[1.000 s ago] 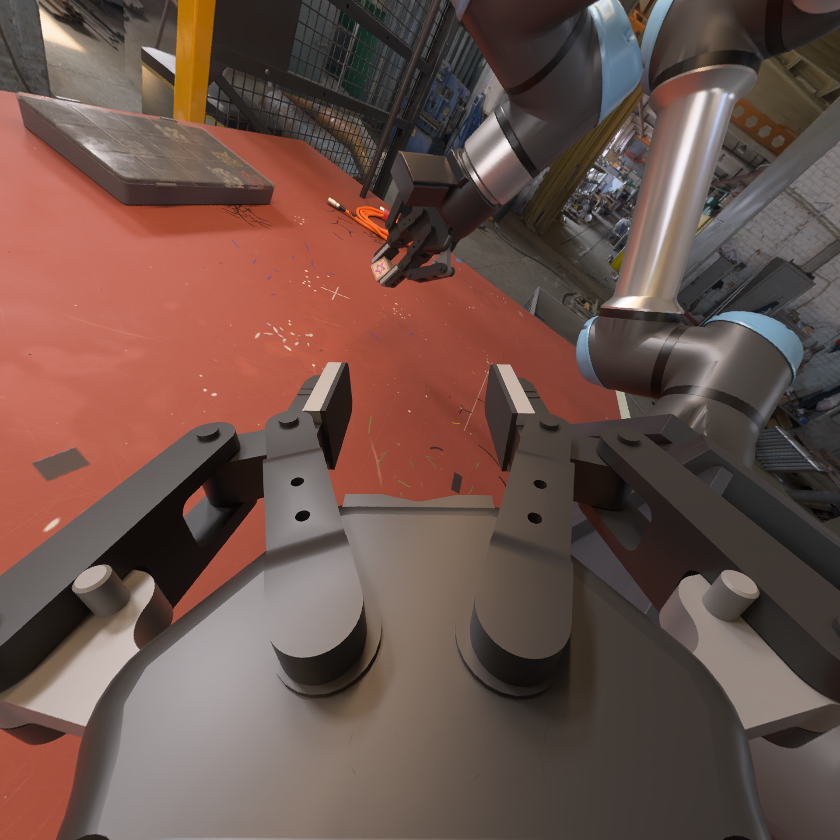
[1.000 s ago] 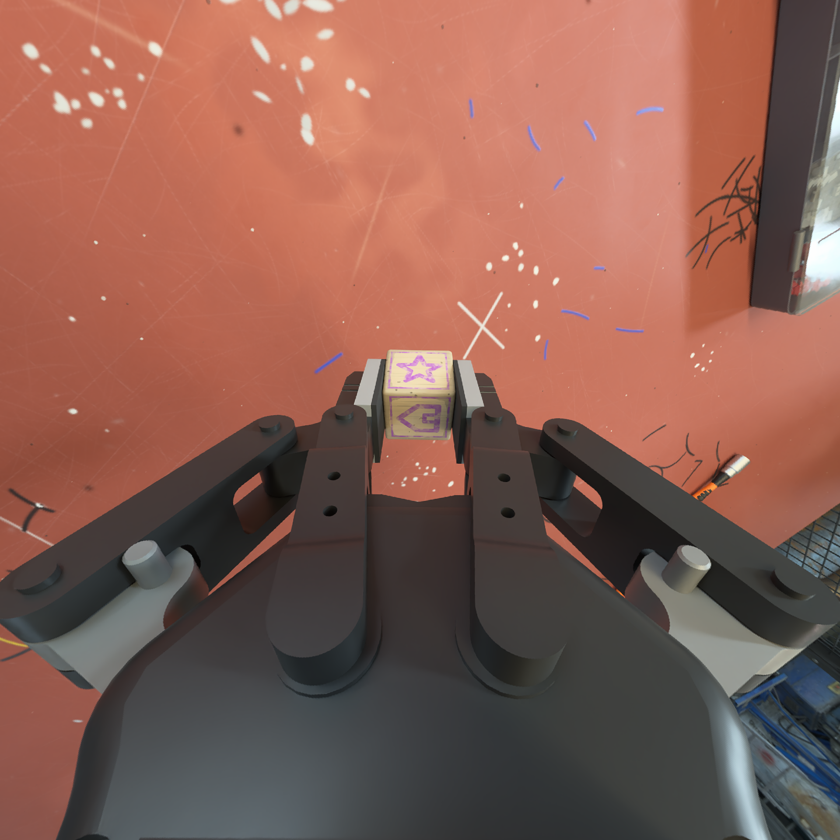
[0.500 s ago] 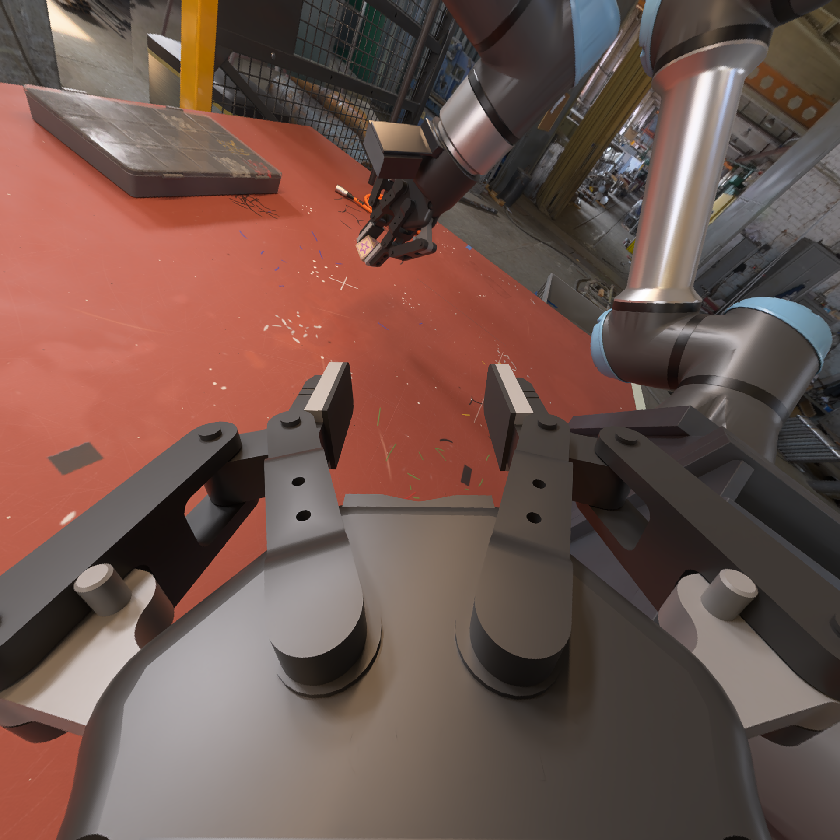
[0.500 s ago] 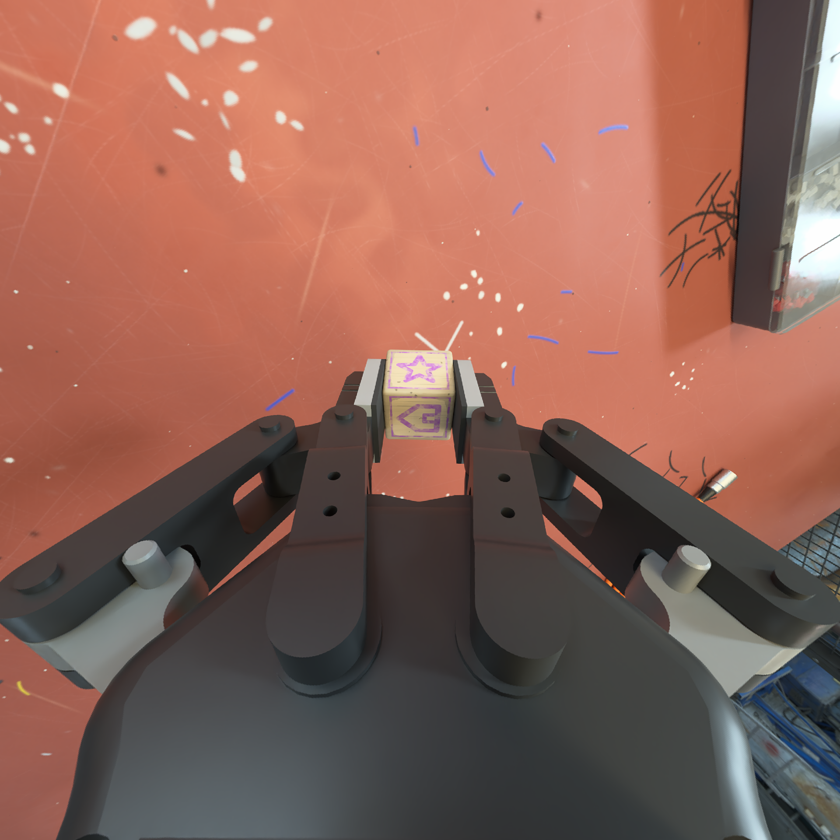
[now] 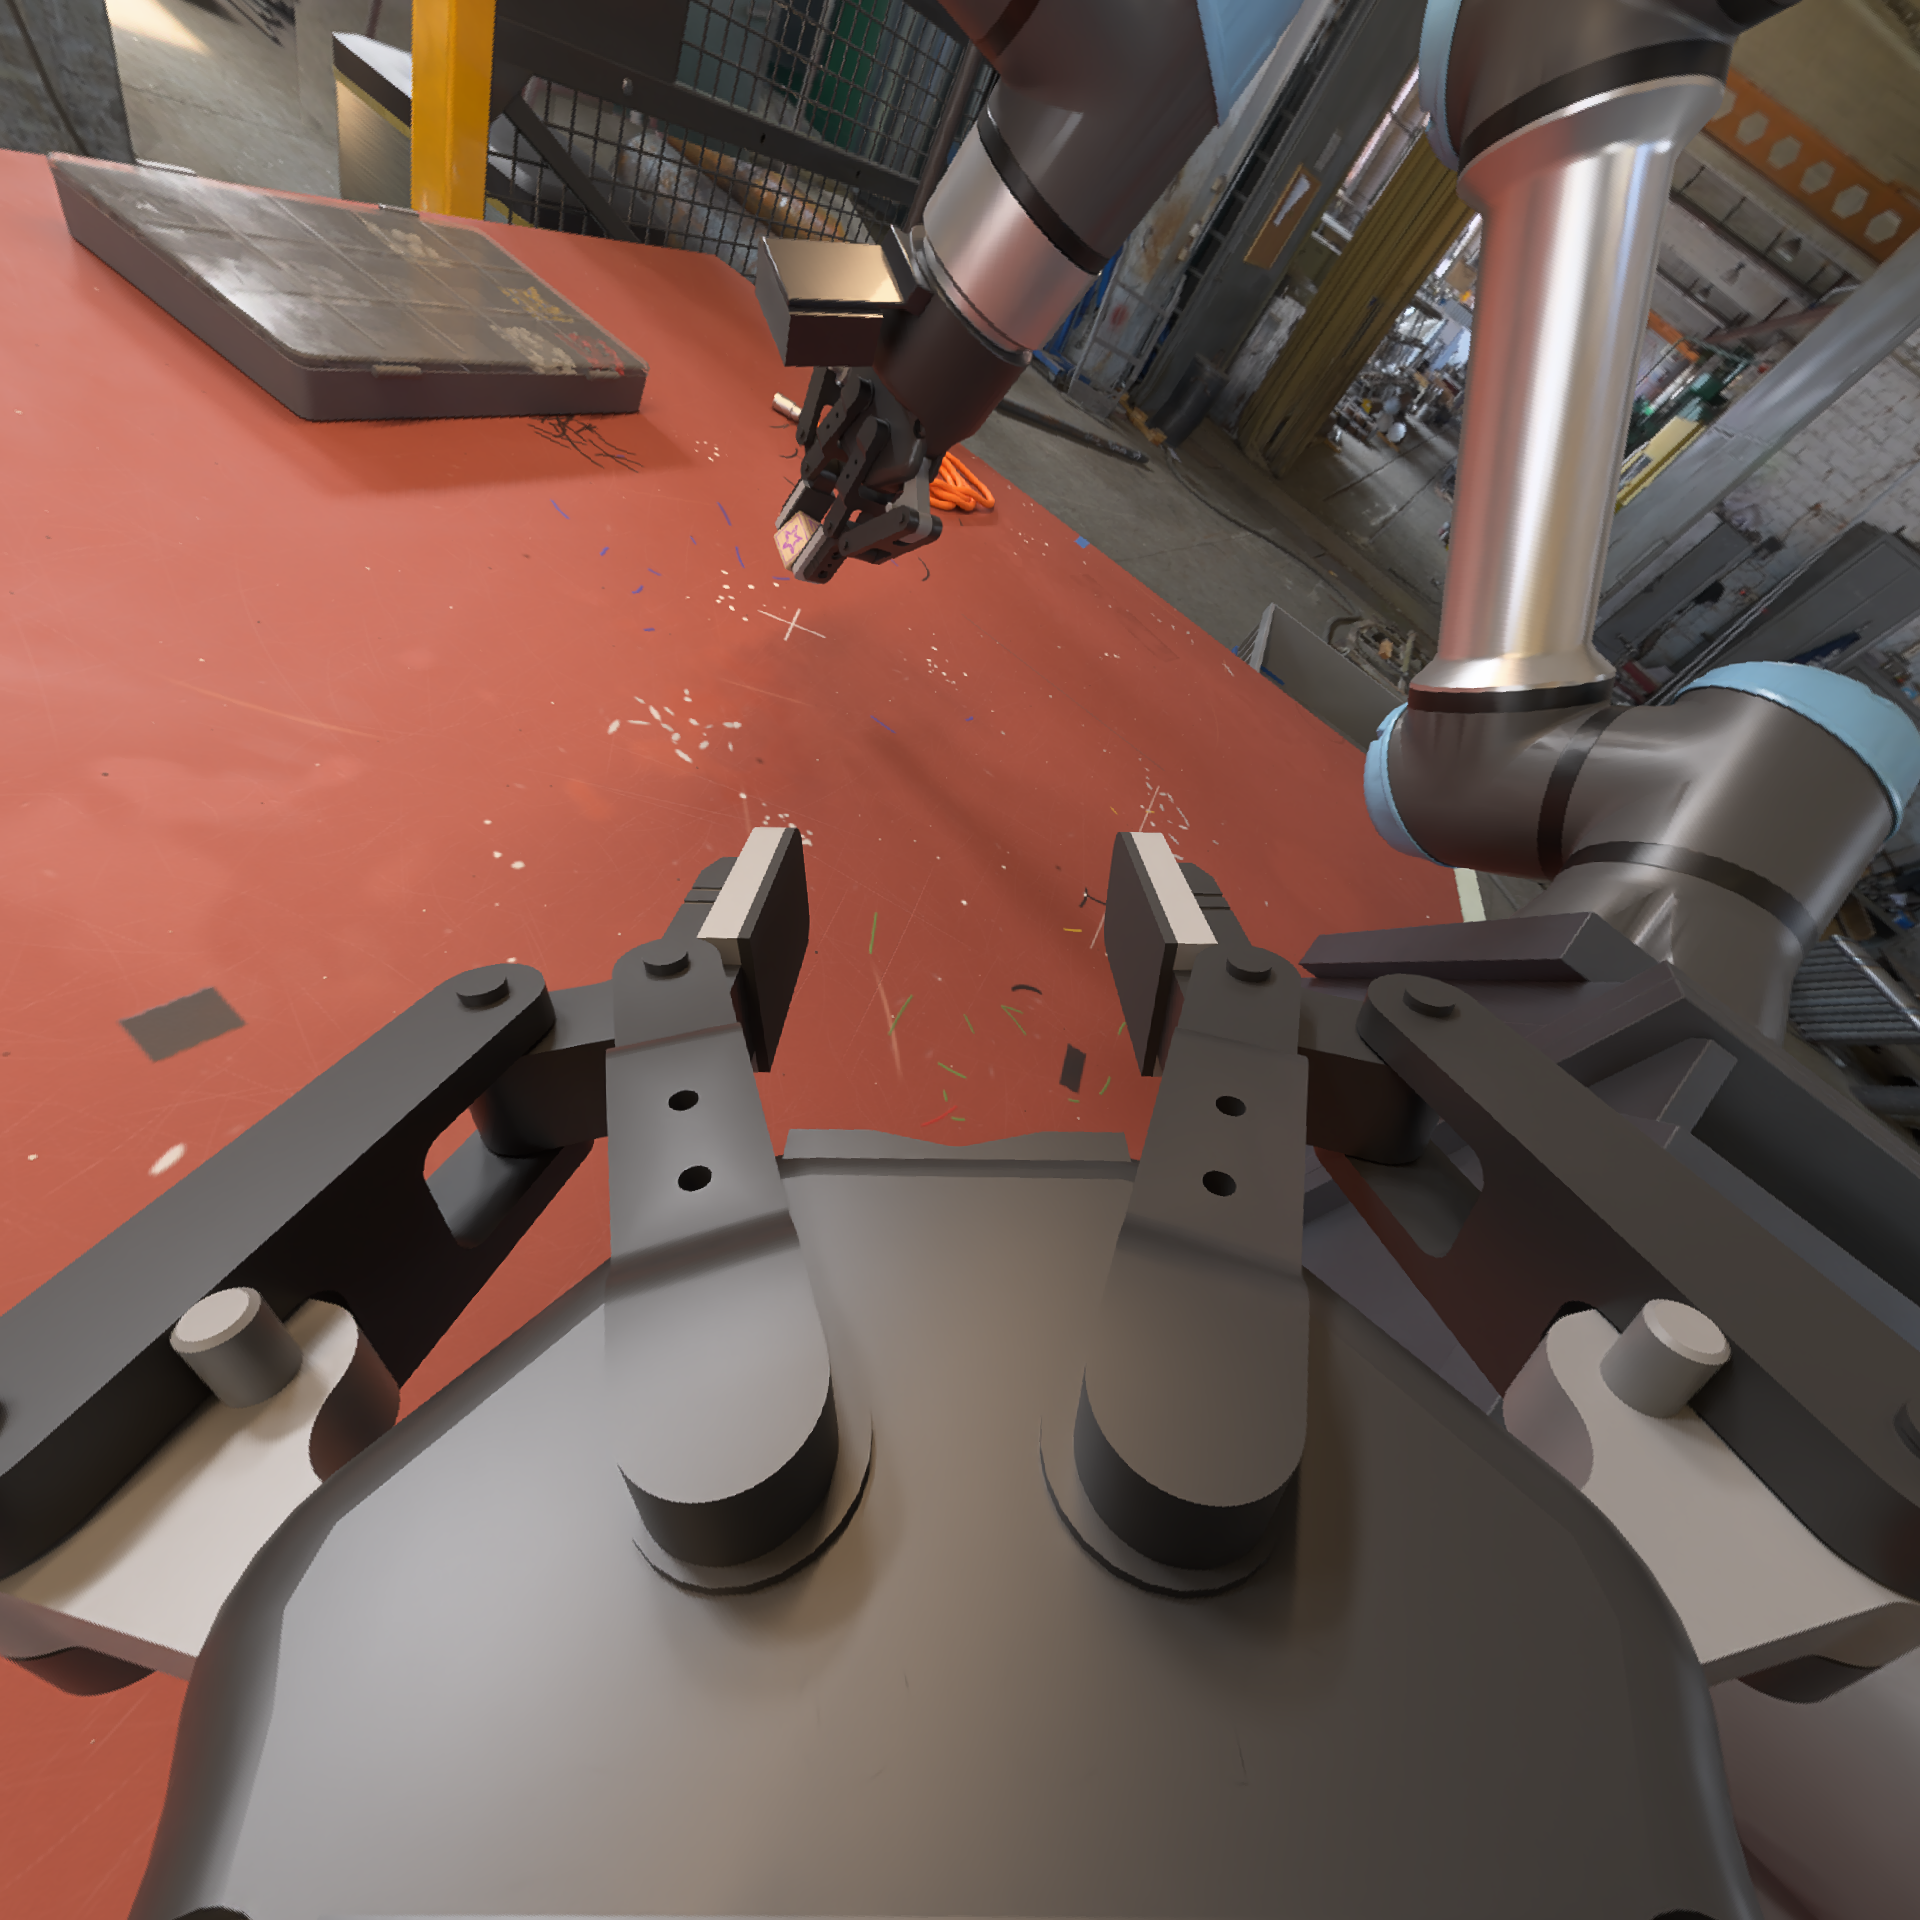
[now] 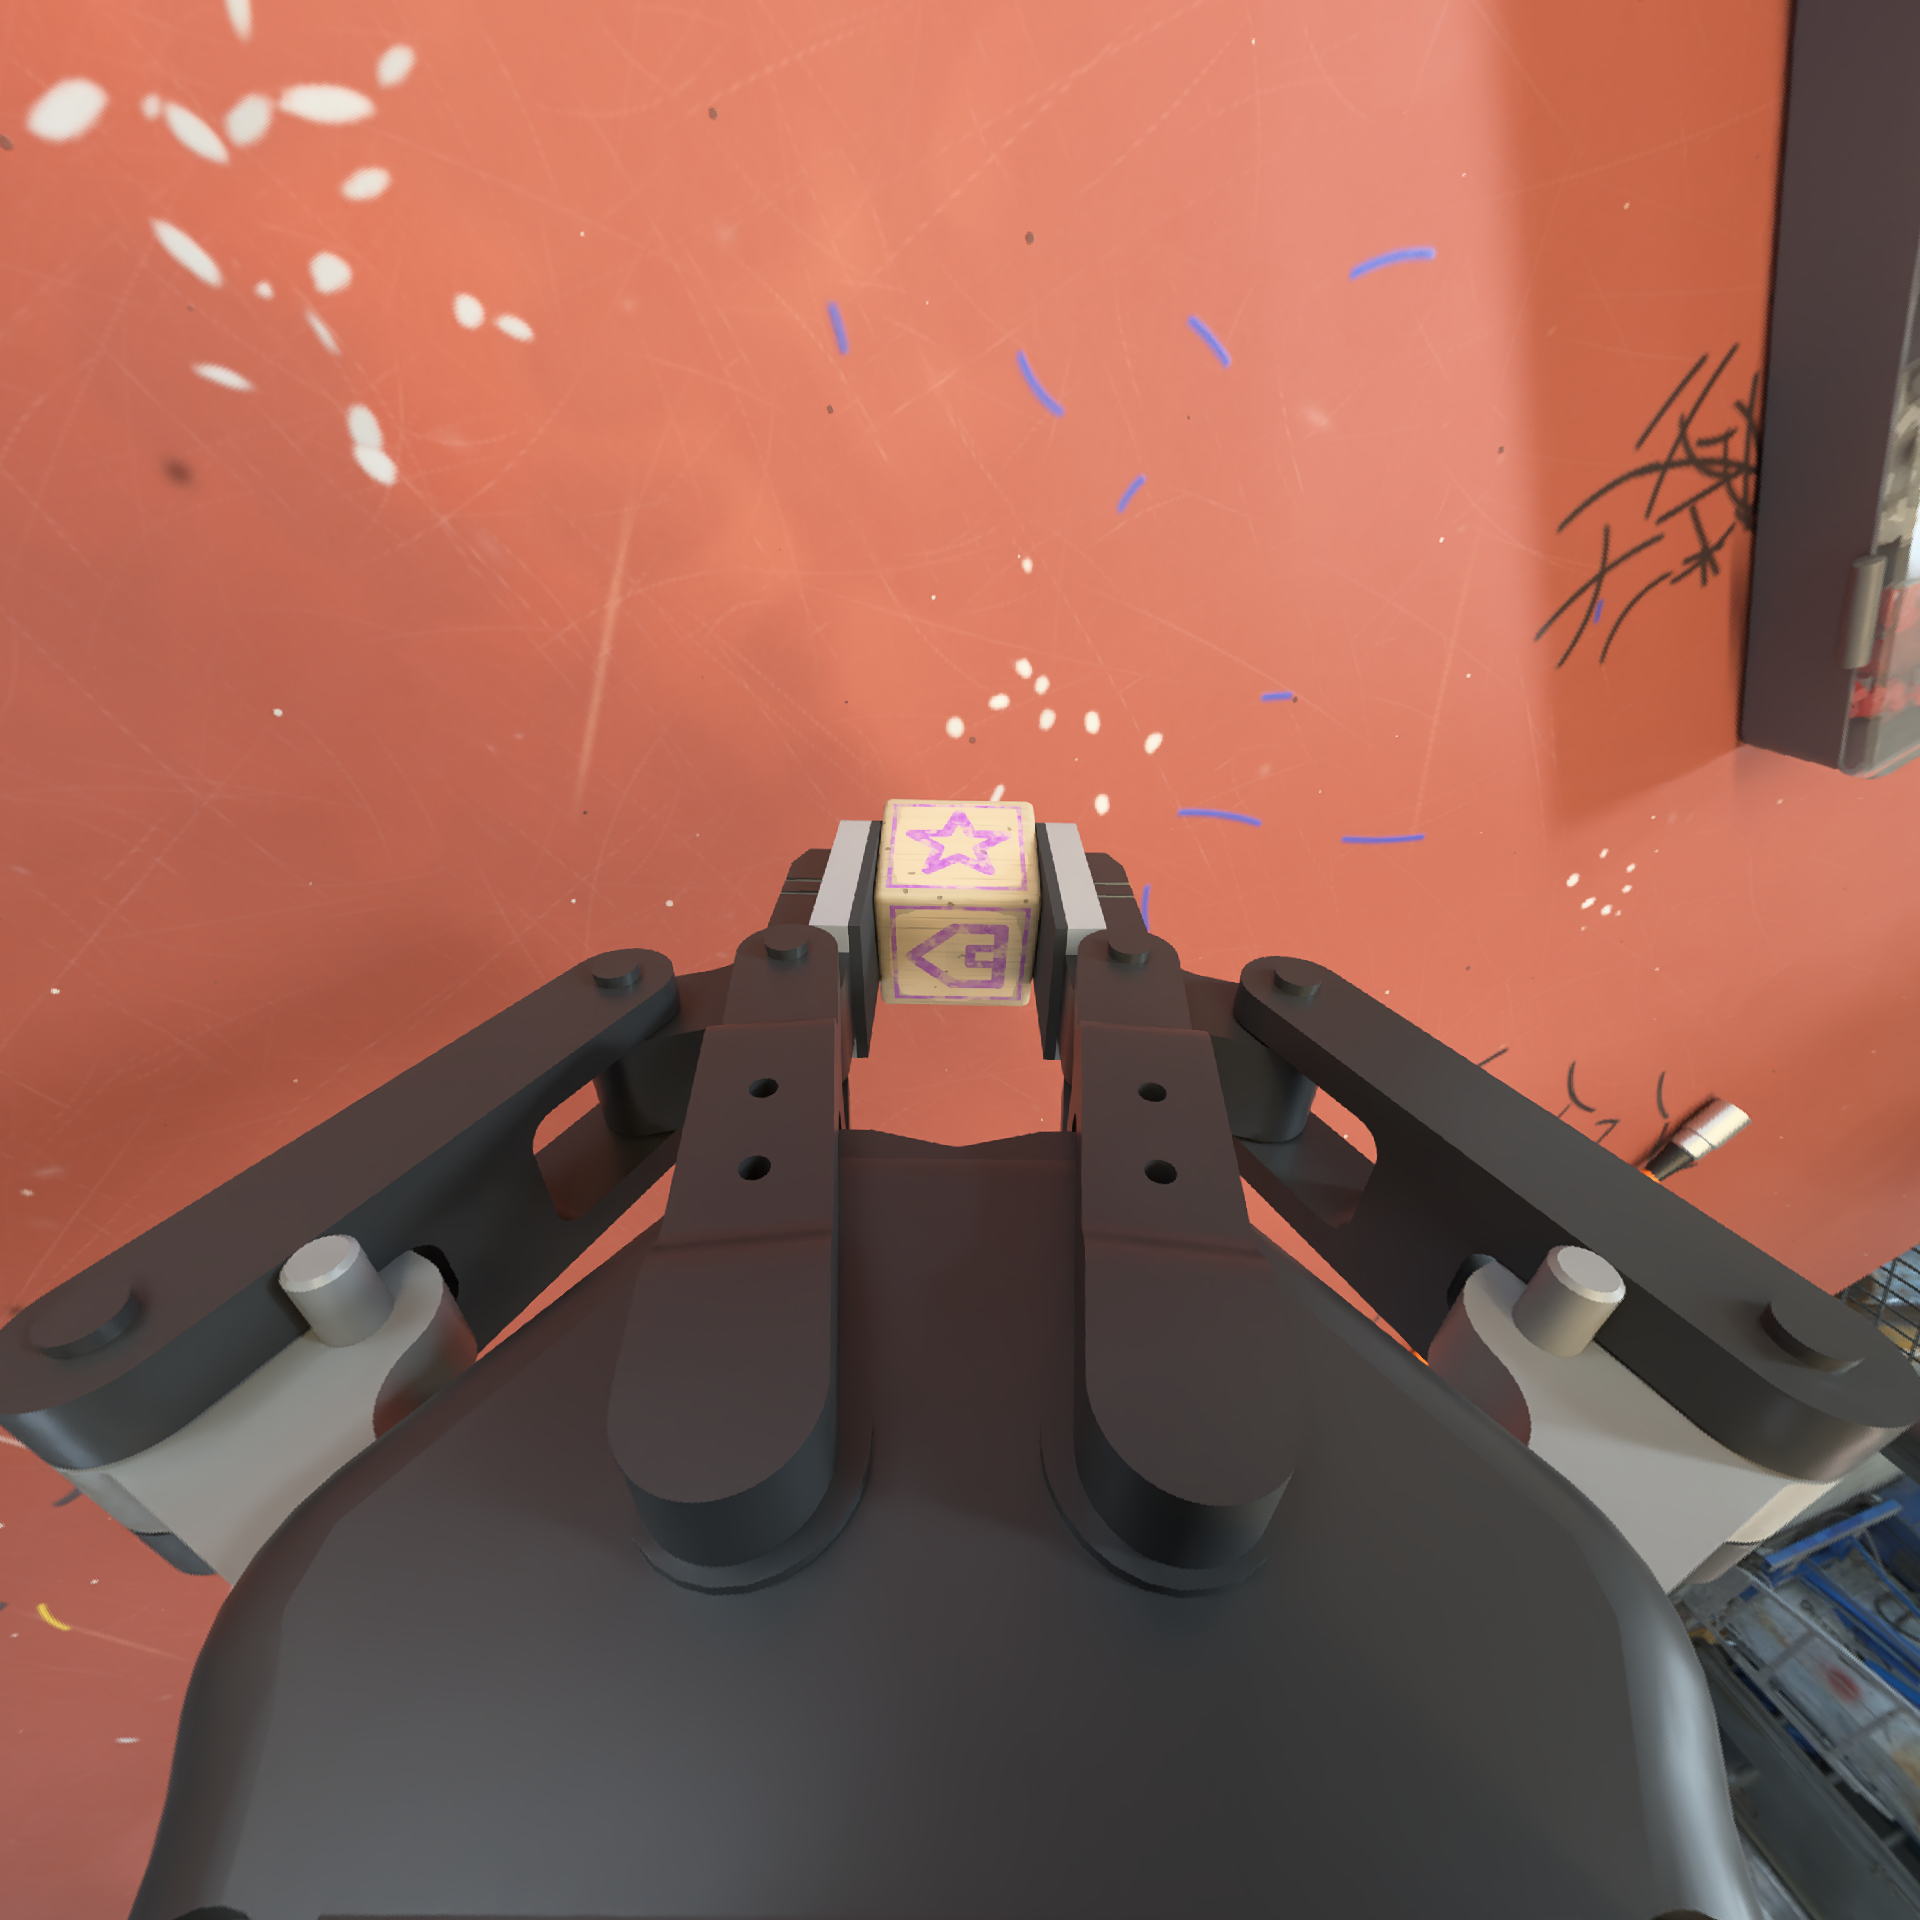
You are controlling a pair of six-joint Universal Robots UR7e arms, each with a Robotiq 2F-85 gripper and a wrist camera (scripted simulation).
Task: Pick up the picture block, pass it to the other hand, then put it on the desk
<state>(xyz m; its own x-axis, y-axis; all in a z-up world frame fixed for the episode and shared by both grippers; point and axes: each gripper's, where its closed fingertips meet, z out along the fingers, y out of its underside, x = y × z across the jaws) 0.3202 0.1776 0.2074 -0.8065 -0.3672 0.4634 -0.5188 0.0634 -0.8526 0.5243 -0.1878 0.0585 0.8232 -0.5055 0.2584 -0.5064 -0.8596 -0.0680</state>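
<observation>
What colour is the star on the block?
Purple, drawn on the pale wooden picture block held in the right gripper. The right wrist view shows it best.

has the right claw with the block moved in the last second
Yes. In the left wrist view, the right claw, shut on the small wooden picture block, has drawn farther off toward the flat dark grey case on the red desk.

A pale wooden picture block (image 6: 957, 902) with purple outlines (a star on its upper face) sits clamped between the right gripper's (image 6: 957, 914) pads, held clear above the scuffed red desk (image 6: 520, 623).
</observation>
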